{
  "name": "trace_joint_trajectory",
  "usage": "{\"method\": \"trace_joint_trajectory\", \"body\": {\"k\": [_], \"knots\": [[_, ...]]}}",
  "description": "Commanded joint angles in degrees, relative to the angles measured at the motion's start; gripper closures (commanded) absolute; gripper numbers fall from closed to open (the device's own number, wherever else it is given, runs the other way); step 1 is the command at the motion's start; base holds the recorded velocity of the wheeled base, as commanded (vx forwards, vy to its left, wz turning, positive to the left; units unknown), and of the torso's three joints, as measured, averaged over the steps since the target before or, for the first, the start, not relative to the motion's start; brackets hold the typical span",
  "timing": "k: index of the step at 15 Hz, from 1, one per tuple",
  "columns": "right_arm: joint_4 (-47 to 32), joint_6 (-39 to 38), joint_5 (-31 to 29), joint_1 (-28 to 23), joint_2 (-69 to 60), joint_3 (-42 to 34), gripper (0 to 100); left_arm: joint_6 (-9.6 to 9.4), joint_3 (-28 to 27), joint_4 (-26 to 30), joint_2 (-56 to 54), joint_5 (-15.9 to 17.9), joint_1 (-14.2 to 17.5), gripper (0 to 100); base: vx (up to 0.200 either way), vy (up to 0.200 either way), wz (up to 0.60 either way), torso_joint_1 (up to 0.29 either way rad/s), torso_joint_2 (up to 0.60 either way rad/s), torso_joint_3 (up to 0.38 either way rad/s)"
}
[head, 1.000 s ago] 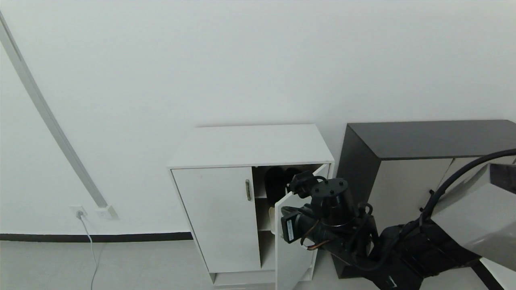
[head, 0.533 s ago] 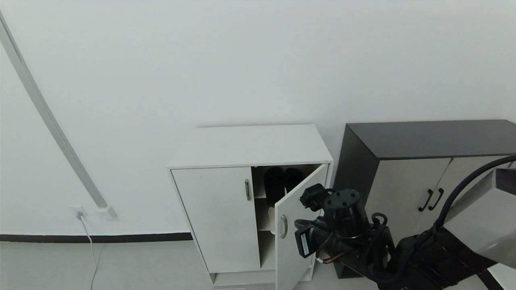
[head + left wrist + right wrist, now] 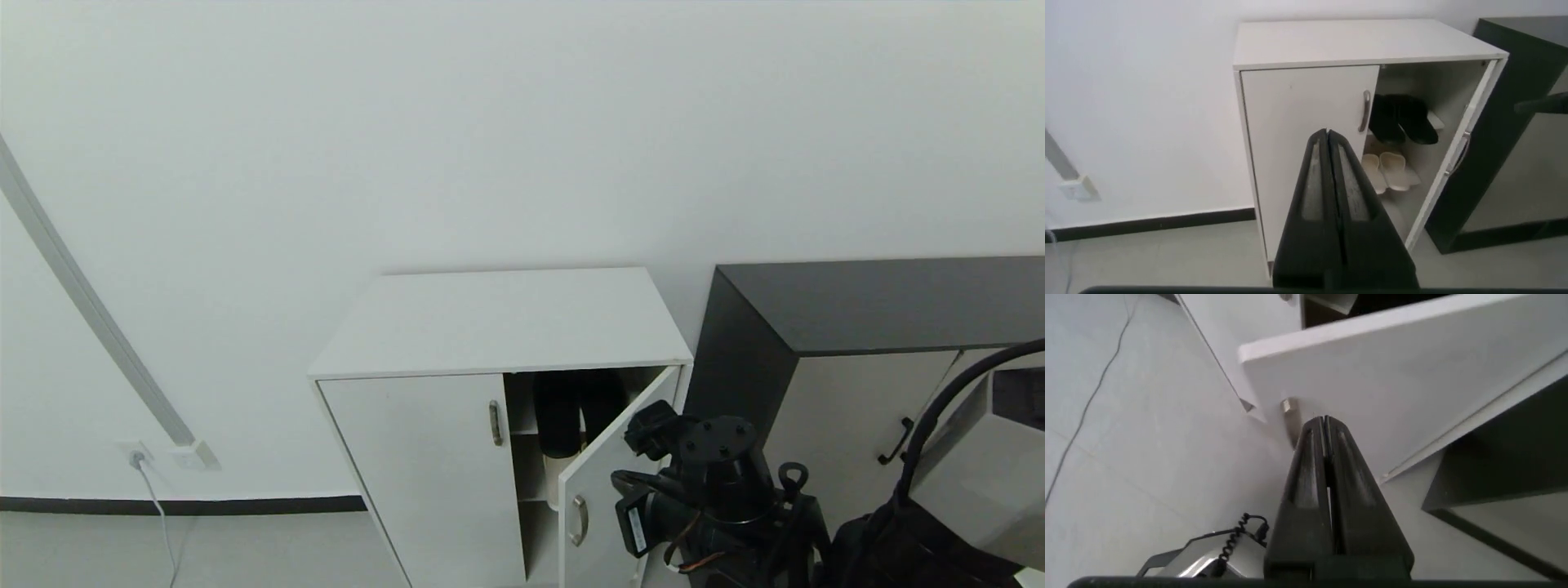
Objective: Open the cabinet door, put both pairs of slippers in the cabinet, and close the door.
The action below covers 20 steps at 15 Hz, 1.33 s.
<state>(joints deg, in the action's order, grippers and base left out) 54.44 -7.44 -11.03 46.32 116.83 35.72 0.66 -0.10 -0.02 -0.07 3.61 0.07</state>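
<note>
Though door [image 3: 593, 469] hangs ajar | white slippers [image 3: 553, 482] mostly hidden | black slippers [image 3: 571, 404] shadowed

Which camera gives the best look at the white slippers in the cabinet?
The left wrist view: the white slippers lie side by side on a shelf below the black pair. The head view catches just a pale sliver beside the open door. The right wrist view faces the door's outer side.
</note>
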Motion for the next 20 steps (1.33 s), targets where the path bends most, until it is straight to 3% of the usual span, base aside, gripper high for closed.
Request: {"method": "trace_joint_trajectory", "body": {"k": [1, 20], "knots": [[0.0, -0.1, 0.1, 0.0, 1.9, 0.3, 100, 0.13, 0.0, -0.1, 0.1, 0.0, 0.0, 100, 0.000, 0.000, 0.00, 0.000, 0.00, 0.000], [-1.4, 0.1, 0.6, -9.7, 21.7, 28.7, 100, 0.13, 0.0, -0.1, 0.1, -0.2, 0.0, 100, 0.000, 0.000, 0.00, 0.000, 0.00, 0.000]]}}
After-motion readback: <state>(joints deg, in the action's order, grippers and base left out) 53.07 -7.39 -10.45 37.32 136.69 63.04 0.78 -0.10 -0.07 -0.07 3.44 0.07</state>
